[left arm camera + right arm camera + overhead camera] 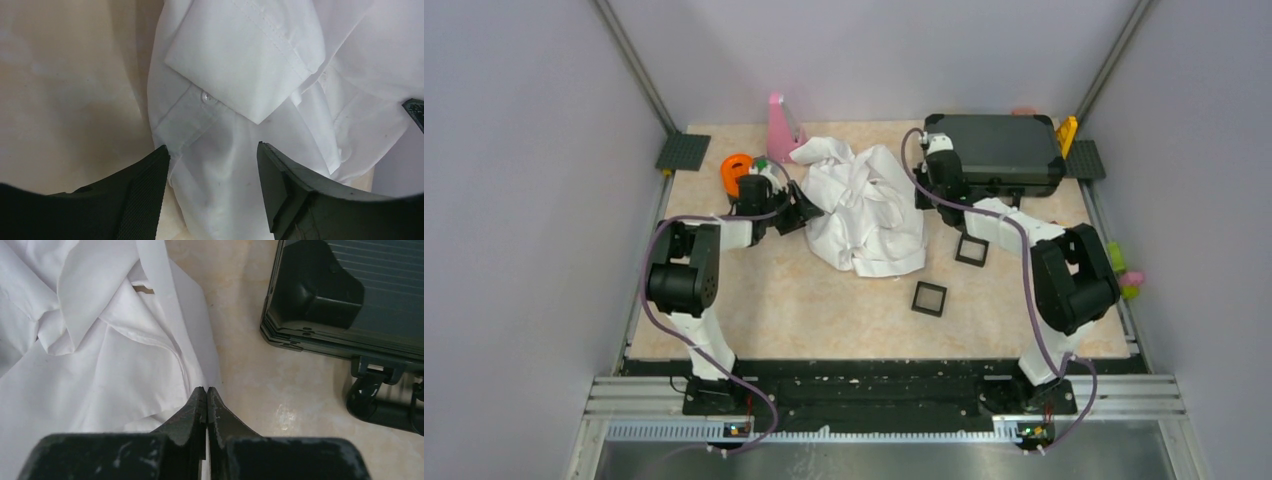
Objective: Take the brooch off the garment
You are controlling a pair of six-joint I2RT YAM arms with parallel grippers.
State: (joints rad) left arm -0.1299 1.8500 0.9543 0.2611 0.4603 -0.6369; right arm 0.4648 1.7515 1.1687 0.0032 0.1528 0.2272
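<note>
The garment (864, 205) is a crumpled white shirt lying in a heap at the middle of the table. The brooch is hidden in every view; only a clear button (207, 97) shows on the cloth. My left gripper (809, 212) is at the garment's left edge. In the left wrist view it (212, 150) is open, with a fold of the white cloth (220, 180) lying between the jaws. My right gripper (924, 190) is at the garment's right edge. In the right wrist view it (206, 389) is shut, its tip at the rim of the cloth (125, 365), with the edge of the cloth pinched between the jaws.
A black case (999, 150) stands at the back right, close to my right gripper, and shows in the right wrist view (350, 295). Two small black square trays (971, 250) (929, 298) lie right of the garment. A pink object (782, 128) and an orange one (736, 172) sit at the back left.
</note>
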